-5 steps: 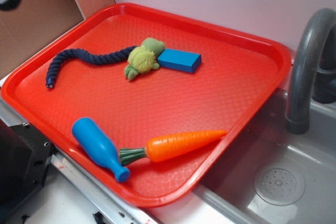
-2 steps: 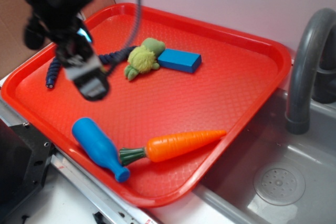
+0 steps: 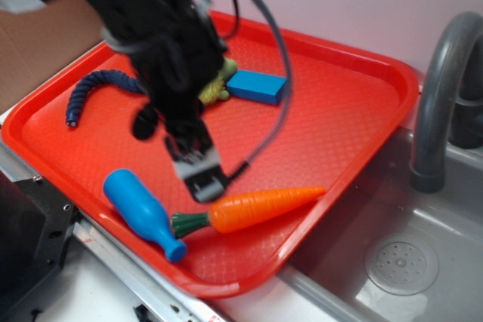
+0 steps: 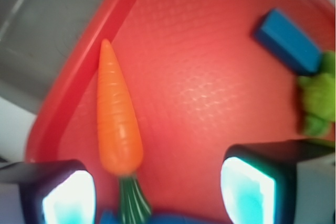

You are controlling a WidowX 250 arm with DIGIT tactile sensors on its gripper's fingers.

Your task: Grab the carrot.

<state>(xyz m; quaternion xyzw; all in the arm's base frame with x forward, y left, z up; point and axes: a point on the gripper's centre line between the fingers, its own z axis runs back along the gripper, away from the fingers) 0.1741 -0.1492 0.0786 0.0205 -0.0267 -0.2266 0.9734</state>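
glossy orange carrot (image 3: 260,208), tapered — ridged, dk green stem

- A glossy, faintly ridged plastic is seen on the carrot (image 3: 260,208).
- A pebbled plastic texture is shown by the tray (image 3: 355,111).
- Fuzzy cloth is seen on the green toy (image 4: 317,100).

Plush toy (image 3: 217,84) half behind arm (image 3: 151,28)
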